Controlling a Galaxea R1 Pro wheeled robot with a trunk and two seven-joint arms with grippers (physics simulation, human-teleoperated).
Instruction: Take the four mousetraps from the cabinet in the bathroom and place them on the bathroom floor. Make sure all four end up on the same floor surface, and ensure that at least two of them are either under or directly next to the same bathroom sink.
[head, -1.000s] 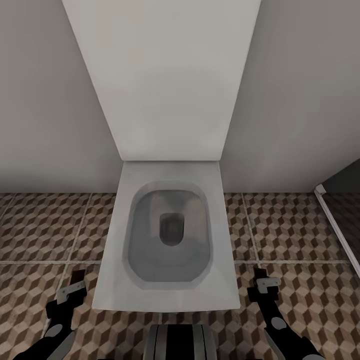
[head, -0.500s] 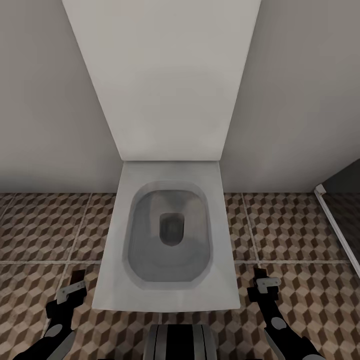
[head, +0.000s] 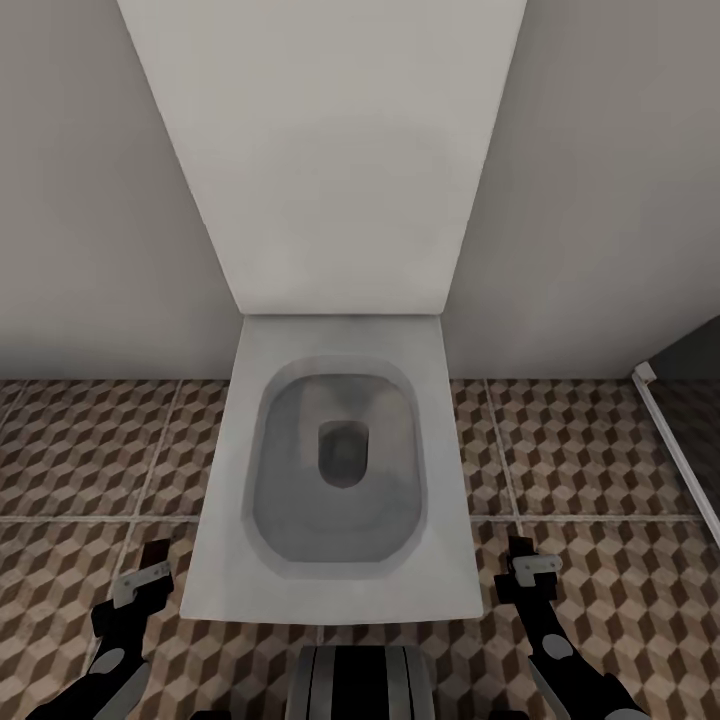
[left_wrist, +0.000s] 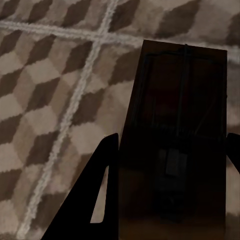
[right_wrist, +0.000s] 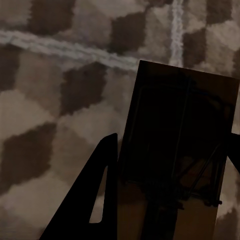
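I face a toilet, and the brown-and-beige cube-pattern bathroom floor (head: 90, 450) spreads on both sides of it. My left gripper (head: 140, 585) hangs low over the tiles left of the bowl, shut on a dark-brown mousetrap (head: 156, 553). In the left wrist view that mousetrap (left_wrist: 180, 115) sits between the black fingers (left_wrist: 100, 195) above the tiles. Right of the bowl, my right gripper (head: 533, 572) is shut on a second mousetrap (head: 518, 547), which the right wrist view shows as a flat mousetrap (right_wrist: 180, 130) with wire parts. The cabinet, the sink and the other mousetraps are out of view.
A white square toilet (head: 230, 560) stands directly ahead against a pale boxed panel (head: 320, 150) and a grey wall. At the right edge runs a white-framed dark partition (head: 680, 450). My trunk (head: 360, 685) is close to the toilet's front rim.
The whole head view has shifted slightly, so the toilet looks a little larger and nearer: the camera moved. Both grippers keep their hold and their places.
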